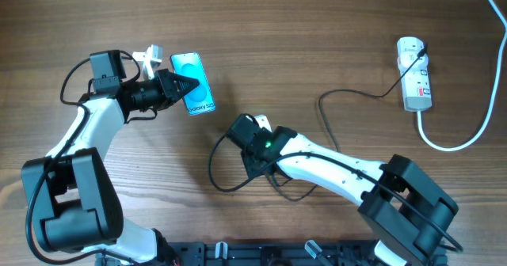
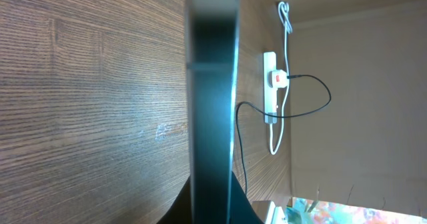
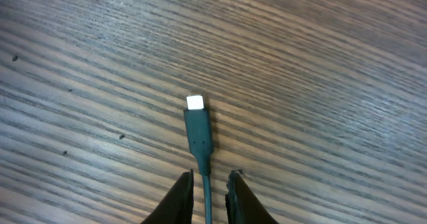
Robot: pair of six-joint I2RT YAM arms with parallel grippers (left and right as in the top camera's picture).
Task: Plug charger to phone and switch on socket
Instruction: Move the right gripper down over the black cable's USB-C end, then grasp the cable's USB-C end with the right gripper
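Note:
The phone shows its teal-blue screen near the table's left centre. My left gripper is shut on its left long side. In the left wrist view the phone is edge-on between the dark fingers. My right gripper sits mid-table, slightly open around the charger cable. In the right wrist view the charger's plug tip sticks out straight ahead of the fingers, just over the wood. The charger cable runs right to the socket, which also shows in the left wrist view.
The socket's thick white cord loops along the right edge and leaves at the top right. Slack black cable loops on the table below my right gripper. A black rail runs along the front edge.

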